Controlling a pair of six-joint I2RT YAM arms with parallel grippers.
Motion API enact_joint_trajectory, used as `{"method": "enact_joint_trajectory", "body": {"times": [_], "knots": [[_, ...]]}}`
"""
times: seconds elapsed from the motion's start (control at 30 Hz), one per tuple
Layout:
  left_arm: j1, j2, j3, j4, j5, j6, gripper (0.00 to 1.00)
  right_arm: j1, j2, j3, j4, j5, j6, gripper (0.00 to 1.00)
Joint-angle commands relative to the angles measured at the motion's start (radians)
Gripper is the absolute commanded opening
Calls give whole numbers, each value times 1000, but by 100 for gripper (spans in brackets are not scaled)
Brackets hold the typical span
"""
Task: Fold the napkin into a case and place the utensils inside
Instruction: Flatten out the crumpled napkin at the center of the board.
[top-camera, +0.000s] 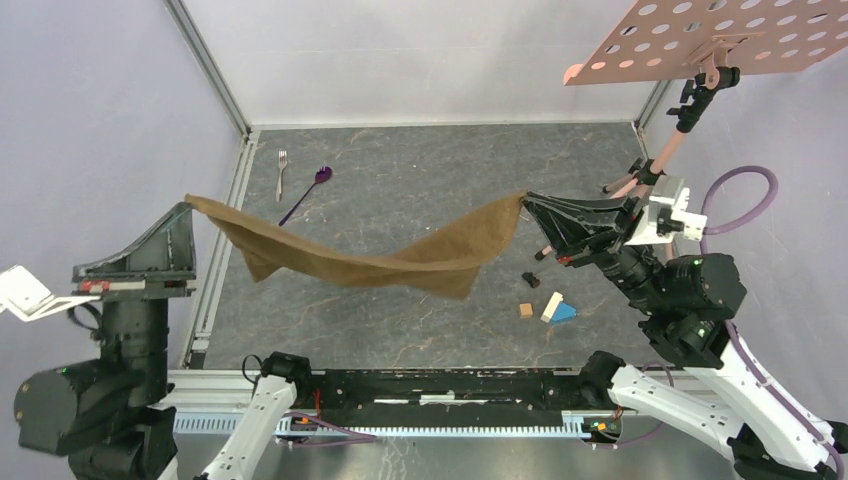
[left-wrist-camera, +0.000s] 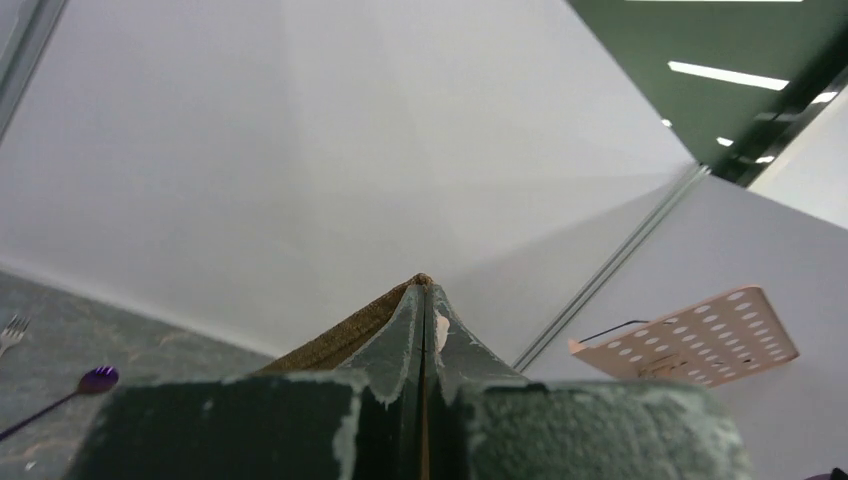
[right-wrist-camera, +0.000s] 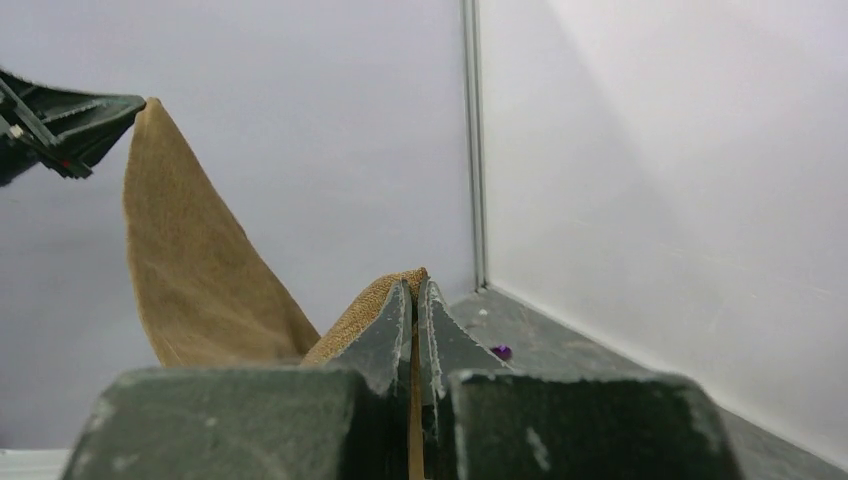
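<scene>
Top cam: high, behind the arm bases, angled down and forward, wide enough for the whole table (top-camera: 420, 160) and walls. Left wrist cam: tight behind the left gripper (left-wrist-camera: 422, 284), tilted up toward the far right wall, perforated board (left-wrist-camera: 690, 335) in frame. Right wrist cam: same close mount on the right gripper (right-wrist-camera: 415, 286), facing left across the cell. All three share the napkin (top-camera: 380, 262) and spoon (top-camera: 310, 190).

A robotics lab test cell: plain white panel walls (top-camera: 420, 60) and silver aluminium frame posts (top-camera: 208, 68) enclose a dark marbled tabletop (top-camera: 430, 170).
</scene>
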Motion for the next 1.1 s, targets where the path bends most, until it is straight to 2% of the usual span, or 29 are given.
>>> {"method": "enact_joint_trajectory", "body": {"times": [0.0,0.1,0.17,0.3,0.4,0.5,0.6,0.63,0.7,0.73,0.77,0.8,0.9,1.0,1.07], "knots": [[1,-6,-37,116,0,43,2,0,-3,-18,96,19,61,0],[2,32,-78,121,-65,23,2,0,25,-34,64,262,91,0],[2,91,-114,137,-123,24,2,1,85,0,-39,503,123,0],[2,330,-131,132,-230,33,2,-6,245,-16,-62,876,62,0],[2,597,-115,171,-233,92,2,-70,384,-53,-20,988,24,0],[8,859,-74,225,-129,153,2,-181,500,-87,-15,976,50,0],[16,1093,21,190,-24,171,4,-205,612,-101,43,1059,-109,3],[18,1168,73,127,-4,164,9,-208,654,-80,40,1062,-164,13],[18,1276,200,-7,38,164,32,-209,738,38,-134,1067,-188,25],[15,1302,253,-72,44,173,48,-210,767,85,-203,1036,-185,38],[16,1301,271,-104,47,180,57,-209,781,133,-281,983,-182,48],[16,1275,258,-108,47,182,66,-197,784,168,-352,916,-148,51],[15,1146,165,-96,75,182,88,-129,724,112,-359,690,-160,73],[15,1005,11,-59,182,158,96,-108,686,27,-345,414,-101,77],[8,903,-122,6,305,113,100,-110,678,-39,-288,236,-34,79]]}}
